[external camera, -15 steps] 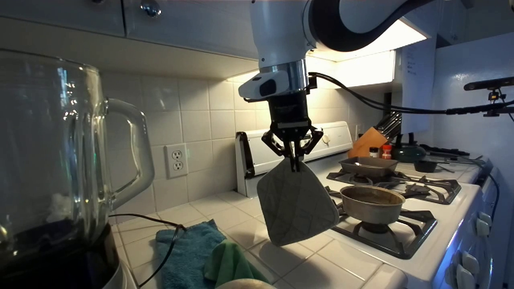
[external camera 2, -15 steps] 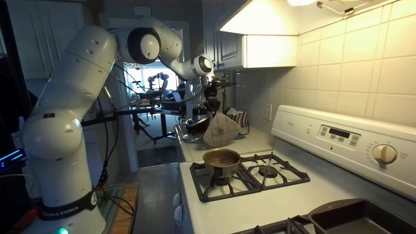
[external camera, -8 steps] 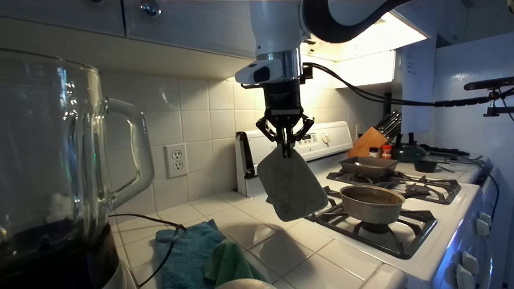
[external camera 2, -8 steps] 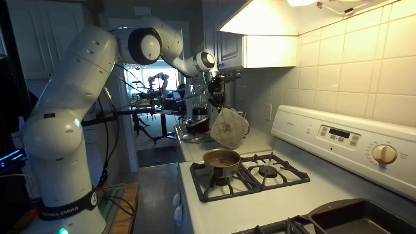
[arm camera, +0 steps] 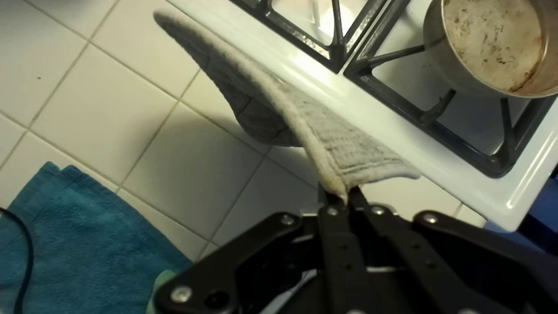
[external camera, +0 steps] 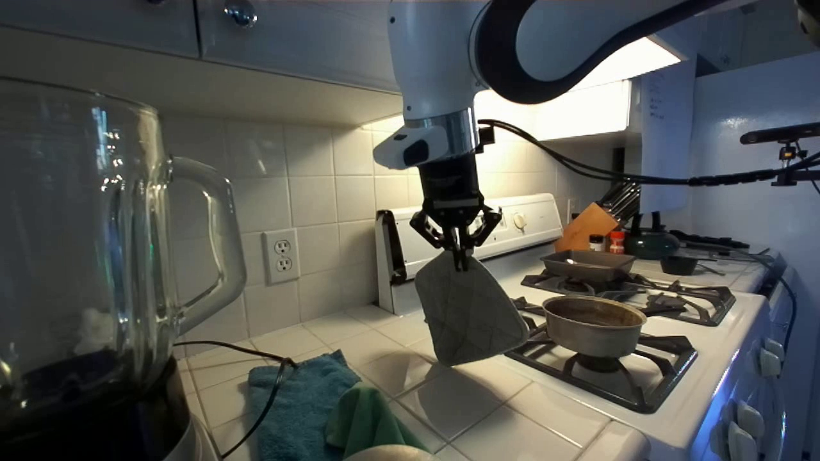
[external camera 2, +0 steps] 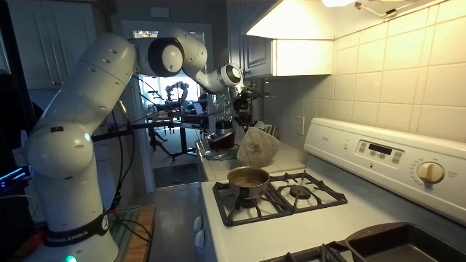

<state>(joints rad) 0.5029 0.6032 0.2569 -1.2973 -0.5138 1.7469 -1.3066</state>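
My gripper (external camera: 460,261) is shut on one corner of a quilted, pale grey pot holder (external camera: 471,317), which hangs below the fingers. It hangs tilted above the white tiled counter (external camera: 448,400), beside the stove, with its shadow on the tiles. In an exterior view the gripper (external camera 2: 247,125) and the pot holder (external camera 2: 257,148) show behind the pot. In the wrist view the pot holder (arm camera: 335,135) is creased between the fingertips (arm camera: 344,196), and its far part bends away. A metal pot (external camera: 596,330) stands on the near burner, apart from the pot holder; it also shows in the wrist view (arm camera: 440,52).
A blue towel (external camera: 298,403) and a green cloth (external camera: 368,419) lie on the counter. A glass blender jug (external camera: 205,256) stands close by. The stove (external camera 2: 327,233) carries a dark baking pan (external camera 2: 375,231). A knife block (external camera: 586,227) stands beyond. A cabinet (external camera: 301,45) hangs overhead.
My gripper rises and shifts toward the back wall with the pot holder, then comes down a little. The pot holder swings and turns. The pot, towel and cloth stay put.
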